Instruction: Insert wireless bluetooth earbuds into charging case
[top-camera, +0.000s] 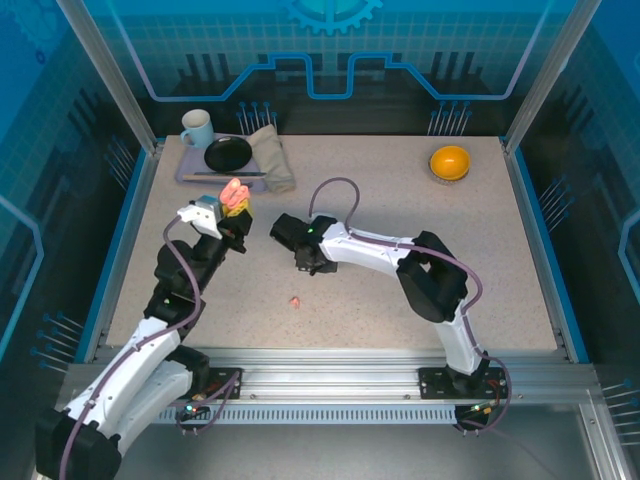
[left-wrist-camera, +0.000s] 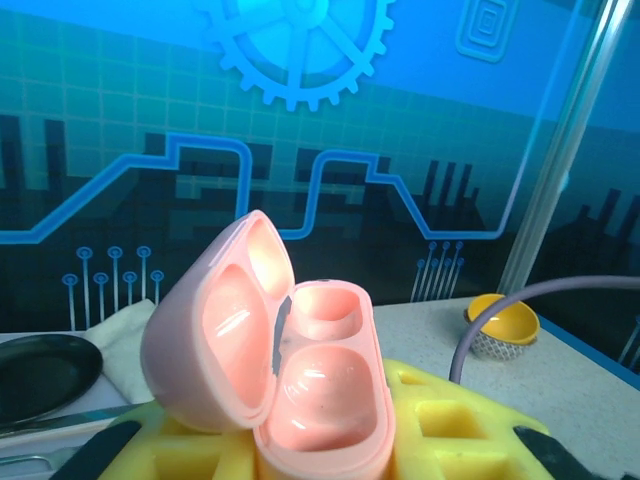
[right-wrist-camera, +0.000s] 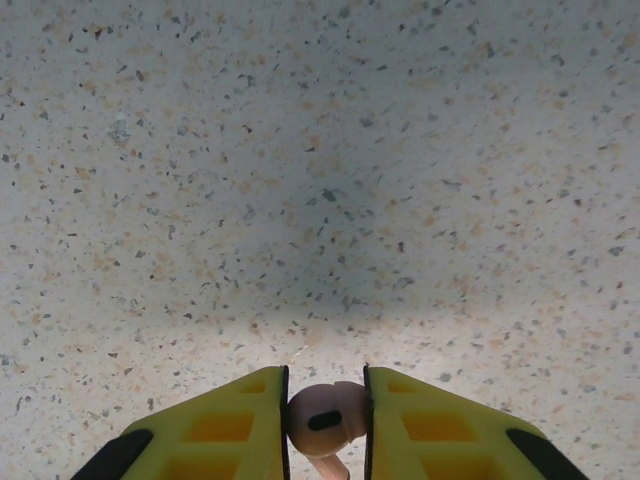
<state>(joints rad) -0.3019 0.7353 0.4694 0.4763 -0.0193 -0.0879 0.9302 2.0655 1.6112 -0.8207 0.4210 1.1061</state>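
My left gripper (top-camera: 236, 208) is raised above the table's left half and shut on a salmon-pink charging case (top-camera: 235, 194). In the left wrist view the case (left-wrist-camera: 325, 400) stands between the yellow fingers (left-wrist-camera: 450, 430) with its lid swung open to the left, and both inner wells are bare. My right gripper (top-camera: 304, 266) points down at the table's middle. It is shut on a salmon-pink earbud (right-wrist-camera: 322, 415), pinched between its yellow pads just above the speckled tabletop. Another pink earbud (top-camera: 295, 300) lies loose on the table, nearer the front.
At the back left, a grey tray (top-camera: 186, 172) carries a pale mug (top-camera: 197, 128), a black plate (top-camera: 228, 153) and a folded cloth (top-camera: 272, 156). An orange bowl (top-camera: 450, 162) sits at the back right.
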